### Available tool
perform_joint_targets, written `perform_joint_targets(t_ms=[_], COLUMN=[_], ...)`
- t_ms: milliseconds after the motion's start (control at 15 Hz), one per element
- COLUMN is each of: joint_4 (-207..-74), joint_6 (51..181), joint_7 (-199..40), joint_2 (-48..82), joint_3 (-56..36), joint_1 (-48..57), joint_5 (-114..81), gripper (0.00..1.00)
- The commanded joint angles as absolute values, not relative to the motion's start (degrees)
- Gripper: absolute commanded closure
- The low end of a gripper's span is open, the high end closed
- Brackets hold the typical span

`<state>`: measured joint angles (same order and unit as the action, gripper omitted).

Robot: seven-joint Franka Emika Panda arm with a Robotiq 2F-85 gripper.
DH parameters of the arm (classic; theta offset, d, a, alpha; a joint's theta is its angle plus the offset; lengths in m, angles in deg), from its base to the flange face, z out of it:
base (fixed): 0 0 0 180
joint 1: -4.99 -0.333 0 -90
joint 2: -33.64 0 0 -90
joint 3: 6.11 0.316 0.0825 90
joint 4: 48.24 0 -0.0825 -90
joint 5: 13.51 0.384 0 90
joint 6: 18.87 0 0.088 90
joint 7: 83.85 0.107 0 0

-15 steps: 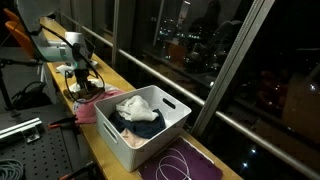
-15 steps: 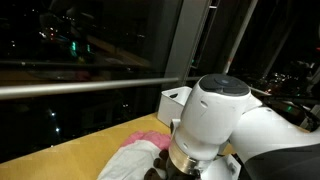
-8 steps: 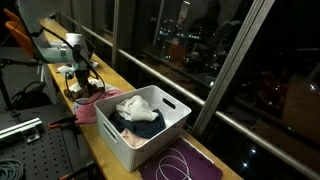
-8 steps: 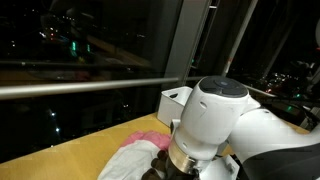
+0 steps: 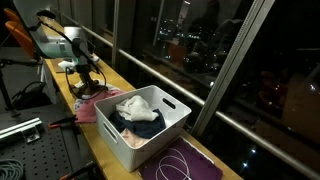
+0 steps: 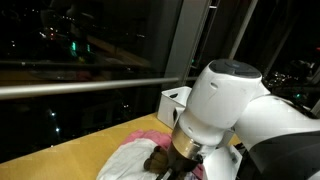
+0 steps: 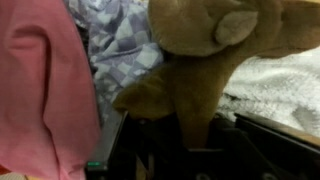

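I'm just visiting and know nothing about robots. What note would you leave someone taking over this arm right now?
Gripper: shut on the brown plush item, beside the white bin.
Around it: pink cloth, patterned cloth and white towel, all outside the bin.
Done: grip made; bin holds a white cloth and a dark cloth.
Left: plush item and those three cloths are not in the bin.

Dim indoor light, blurred wrist view

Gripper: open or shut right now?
Shut on the brown plush fabric item: in the wrist view its narrow lower end sits pinched in the gripper.
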<state>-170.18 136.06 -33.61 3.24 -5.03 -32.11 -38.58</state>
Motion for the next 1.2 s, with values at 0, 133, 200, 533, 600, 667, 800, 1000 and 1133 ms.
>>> perform_joint_targets(t_ms=[0, 133, 200, 533, 600, 667, 800, 1000, 1133], joint_4=[-176.07, -178.06, -179.63, -184.99, -185.88, -186.6, -188.06, -189.71, -190.32], joint_6=[135.83, 135.2, 134.95, 132.26, 131.4, 130.53, 129.32, 127.74, 126.52], joint_7=[-32.62, -32.18, -31.96, -31.17, -31.51, -31.9, -33.43, -36.39, -38.88], joint_2=[12.33, 16.32, 18.96, 30.44, 32.67, 34.72, 38.52, 43.86, 47.28], joint_3=[-7.98, -8.79, -9.17, -7.66, -6.62, -5.39, -3.19, -0.59, 0.53], joint_1=[-33.14, -32.38, -31.79, -25.29, -23.17, -20.88, -16.62, -11.14, -8.16], joint_5=[-39.74, -41.11, -42.0, -46.57, -46.96, -47.02, -46.31, -44.74, -43.64], gripper=[0.99, 0.99, 0.99, 0.99, 0.99, 0.99, 0.99, 0.99, 0.99])
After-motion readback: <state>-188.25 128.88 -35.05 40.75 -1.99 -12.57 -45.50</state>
